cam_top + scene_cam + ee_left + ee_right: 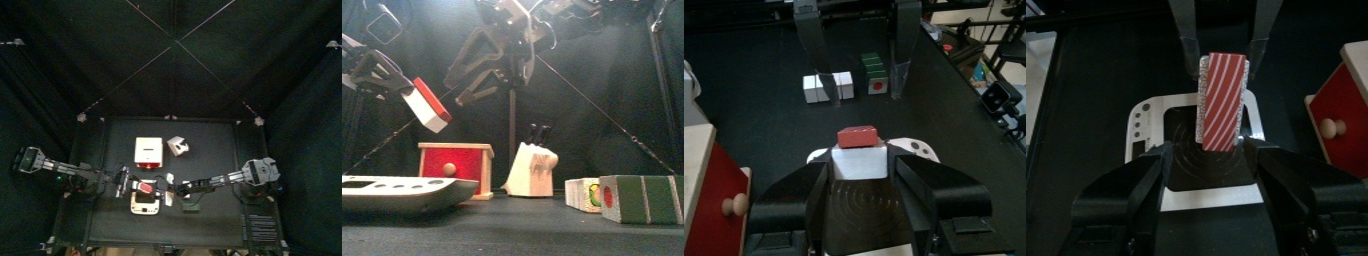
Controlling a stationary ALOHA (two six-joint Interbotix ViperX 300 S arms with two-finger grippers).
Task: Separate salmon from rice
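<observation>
Gripping sushi (pixel 858 150) in left end effector (pixel 858 165) w/ right end effector (pixel 1224 100) spread near salmon (pixel 1223 95).

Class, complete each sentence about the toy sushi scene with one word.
1. The salmon sits on the rice, gripped by the ___ end effector.
2. The right end effector has its jaws ___.
3. In the front view, the knife block stands beside a ___ box with a round knob.

Missing words: left; open; red
</observation>
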